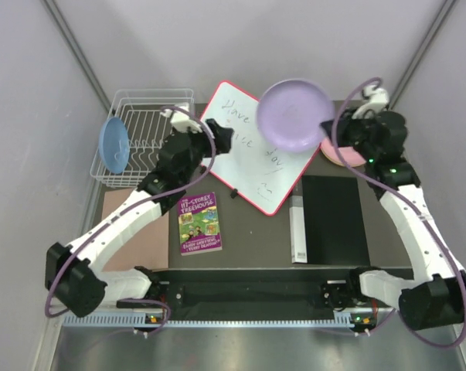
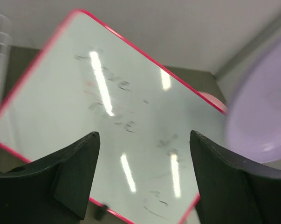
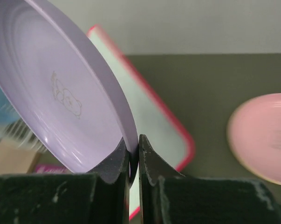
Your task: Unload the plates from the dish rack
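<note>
Now my right gripper (image 3: 133, 145) is pressed together on the rim of the lavender plate (image 1: 294, 114). The plate is held up in the air over the far end of the red-framed whiteboard (image 1: 256, 166), tilted, with its inner side toward the top camera. My left gripper (image 2: 145, 136) stands apart, with nothing between its fingers. It hangs above the whiteboard, just beside the right side of the dish rack (image 1: 151, 102). The rack sits at the far left corner of the bench (image 1: 244, 232), and the blue plate (image 1: 113, 144) stands on edge at its left side. The pink plate (image 3: 266, 135) lies flat near the far right corner of the bench, partly under my right arm.
</note>
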Robot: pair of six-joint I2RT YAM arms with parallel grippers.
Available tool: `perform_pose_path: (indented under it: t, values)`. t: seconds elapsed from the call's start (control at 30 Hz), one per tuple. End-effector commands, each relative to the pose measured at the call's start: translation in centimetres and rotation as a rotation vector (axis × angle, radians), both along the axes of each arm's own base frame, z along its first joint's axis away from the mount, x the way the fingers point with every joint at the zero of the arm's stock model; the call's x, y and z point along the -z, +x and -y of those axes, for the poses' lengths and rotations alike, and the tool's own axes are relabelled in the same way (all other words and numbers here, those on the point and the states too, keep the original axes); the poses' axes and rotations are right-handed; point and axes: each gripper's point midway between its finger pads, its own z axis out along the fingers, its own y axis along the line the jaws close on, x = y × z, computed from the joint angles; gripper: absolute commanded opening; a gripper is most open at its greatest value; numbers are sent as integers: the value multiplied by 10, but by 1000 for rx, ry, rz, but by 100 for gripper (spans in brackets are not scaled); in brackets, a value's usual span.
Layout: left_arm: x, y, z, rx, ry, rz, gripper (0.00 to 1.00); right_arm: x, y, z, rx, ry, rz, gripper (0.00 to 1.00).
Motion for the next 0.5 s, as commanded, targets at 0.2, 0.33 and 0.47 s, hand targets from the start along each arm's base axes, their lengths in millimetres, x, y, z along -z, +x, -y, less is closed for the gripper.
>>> perform_pose_path:
  t: [0.2,0.33,0.47]
  values:
    - [-20,2,-148,-596,267,127,90,16,40,221,692,9,-66,0]
    - [-16,2,-151,-615,284,116,90,55,61,240,672,49,-170,0]
    - [-11,2,-156,-631,301,108,90,100,78,255,656,91,-276,0]
